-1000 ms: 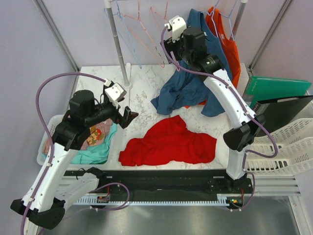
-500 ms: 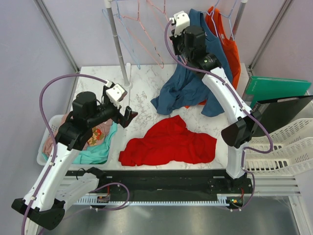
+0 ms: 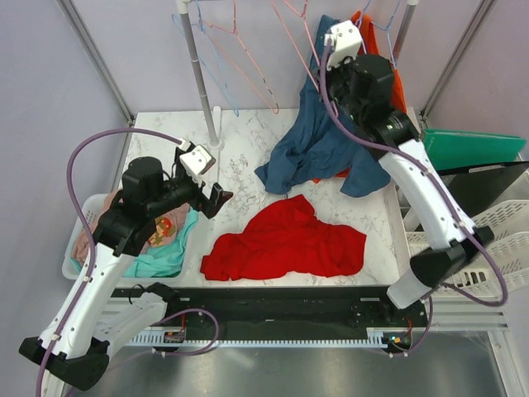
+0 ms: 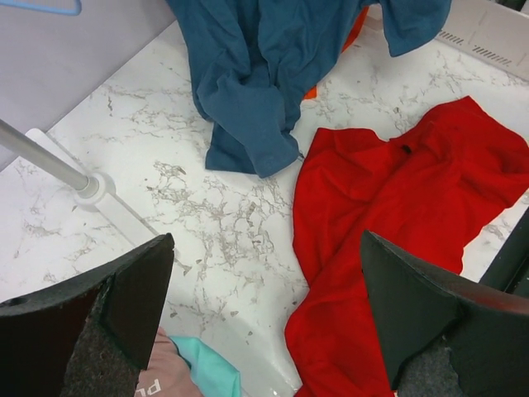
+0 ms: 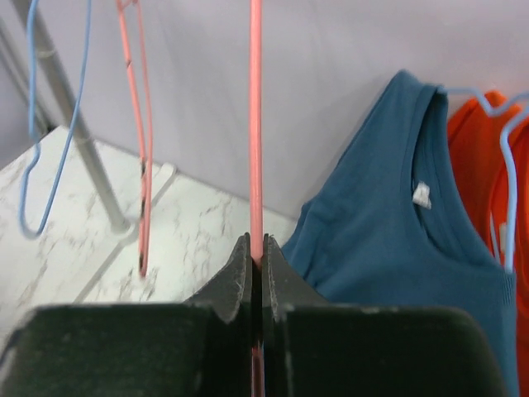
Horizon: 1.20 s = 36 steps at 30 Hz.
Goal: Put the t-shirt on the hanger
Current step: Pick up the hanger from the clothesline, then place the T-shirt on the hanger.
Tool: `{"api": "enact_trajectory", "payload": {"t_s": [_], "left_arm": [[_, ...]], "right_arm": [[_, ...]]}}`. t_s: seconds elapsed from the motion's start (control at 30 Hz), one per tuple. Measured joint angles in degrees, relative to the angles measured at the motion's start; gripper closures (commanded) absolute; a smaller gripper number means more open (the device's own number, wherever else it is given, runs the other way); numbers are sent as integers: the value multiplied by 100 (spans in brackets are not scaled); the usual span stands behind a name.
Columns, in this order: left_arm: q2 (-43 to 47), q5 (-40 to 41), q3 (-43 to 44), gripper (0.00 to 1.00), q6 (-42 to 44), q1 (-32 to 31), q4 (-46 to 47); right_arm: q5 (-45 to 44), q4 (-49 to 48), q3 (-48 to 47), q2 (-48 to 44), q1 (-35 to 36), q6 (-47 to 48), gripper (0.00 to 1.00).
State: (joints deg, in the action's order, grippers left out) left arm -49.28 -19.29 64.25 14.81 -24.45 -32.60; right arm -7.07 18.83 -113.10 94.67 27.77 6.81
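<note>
Since half a second ago the right arm has swung to the right and away from the rail pole (image 3: 201,78), carrying the hanger (image 5: 255,124) with it, so that its wrist now sits in front of the blue shirt (image 3: 318,141) rather than to its left. The right gripper (image 5: 256,248) has its fingers pressed together on the pink wire of the hanger, which runs straight up from between them. This is well behind the t-shirt (image 3: 285,240) and high above it.

The t-shirt lies crumpled on the bench (image 3: 248,161), nothing touching it. The blue shirt hangs behind it, its lower edge trailing onto the bench just beyond the t-shirt's far edge. An orange shirt (image 3: 395,83) hangs behind the blue one.

The left gripper (image 4: 266,248) is up in the air to the left of the t-shirt, its fingers spread wide and holding nothing. Farther left of the t-shirt, a tub (image 3: 73,266) holds a heap of clothes.
</note>
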Motion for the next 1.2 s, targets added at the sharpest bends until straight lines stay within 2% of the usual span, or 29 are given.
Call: {"api": "enact_trajectory", "payload": {"t_s": [0.2,0.37,0.53,0.7,0.83,0.93,1.1,1.2], "left_arm": [[-24,-487,-42,3,238,0,-28],[26,-1165,-308,6,468,0,2],[157,-1714,-684,6,610,0,184],[693,-2020,-1368,5,850,0,1139],[1150,-2463,-1834,7,1368,-101,1637],[1272,-2483,-1963,7,1770,-597,1816],[1032,-2374,-1963,8,2140,-1309,1853],[667,-2234,-1956,13,2197,-1578,1838]], "right_arm": [[197,647,1886,-1891,11,-146,100],[208,1650,3158,-3211,-33,328,100],[697,3139,3501,-4116,-94,1211,100],[1921,4280,3611,-4900,-94,1816,100],[2992,4634,3943,-5226,-92,2131,100],[3692,4776,4232,-5125,-90,2356,100],[4325,4780,4393,-4826,-90,2608,100],[4492,4754,4430,-4745,-90,2754,100]]}}
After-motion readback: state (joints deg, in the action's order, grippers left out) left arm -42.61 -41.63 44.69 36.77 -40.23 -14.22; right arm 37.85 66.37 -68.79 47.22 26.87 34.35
